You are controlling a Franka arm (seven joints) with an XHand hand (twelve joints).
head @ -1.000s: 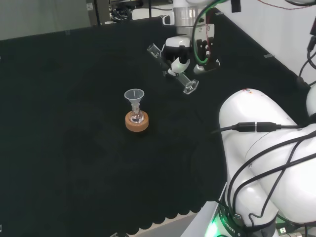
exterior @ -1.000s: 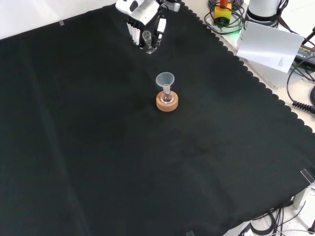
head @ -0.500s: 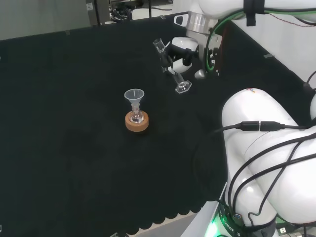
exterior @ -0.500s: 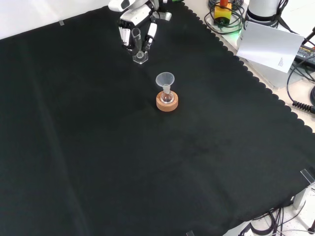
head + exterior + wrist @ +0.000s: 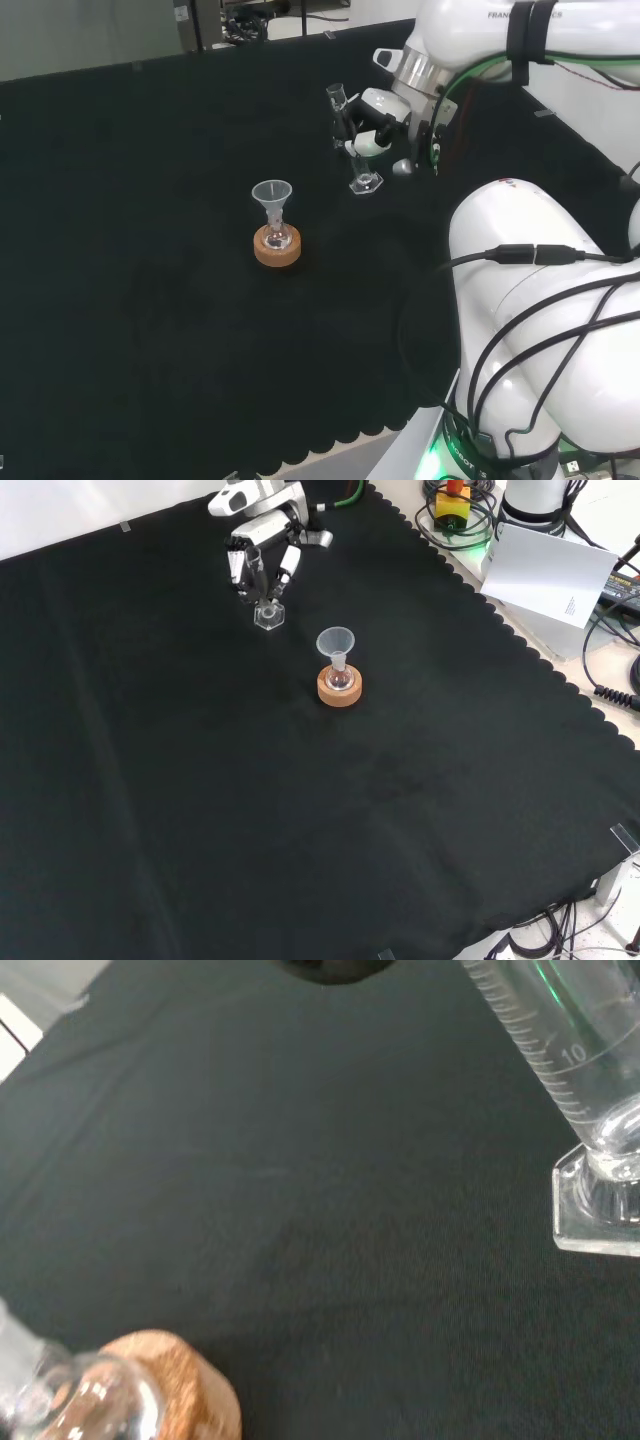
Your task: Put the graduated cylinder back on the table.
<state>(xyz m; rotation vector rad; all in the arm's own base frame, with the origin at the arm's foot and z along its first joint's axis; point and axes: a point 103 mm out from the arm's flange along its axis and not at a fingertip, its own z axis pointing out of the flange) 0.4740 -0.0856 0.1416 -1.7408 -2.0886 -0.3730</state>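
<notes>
The hand [image 5: 375, 112] has its fingers [image 5: 286, 564] curled round the graduated cylinder [image 5: 352, 140], gripping the clear tube partway up. The cylinder stands nearly upright, leaning a little at the top, and its hexagonal foot [image 5: 267, 615] is still in the air above the black cloth of the desk [image 5: 300, 810]. From the front it looks as if the foot is some way above the cloth; I can't say how far for certain. The wrist view shows the foot [image 5: 598, 1210] held clear of the weave with the graduations running up the tube, and there too the height is hard to judge.

Off to one side sits the small flask [image 5: 277, 238] on its cork ring [image 5: 277, 250], with a plastic funnel [image 5: 271, 195] stuck in its neck. It is near the cylinder but plainly apart from it, so there is room to work.

To finish this well, I'd want the tube brought fully vertical first and then lowered, so the whole foot meets the cloth flat rather than on one edge. Then the fingers should open slowly and evenly, since a tall narrow piece like this tips easily if one side lets go late or drags on the glass. The hand should lift clear straight up, away from the funnel, without brushing the cylinder's rim.
</notes>
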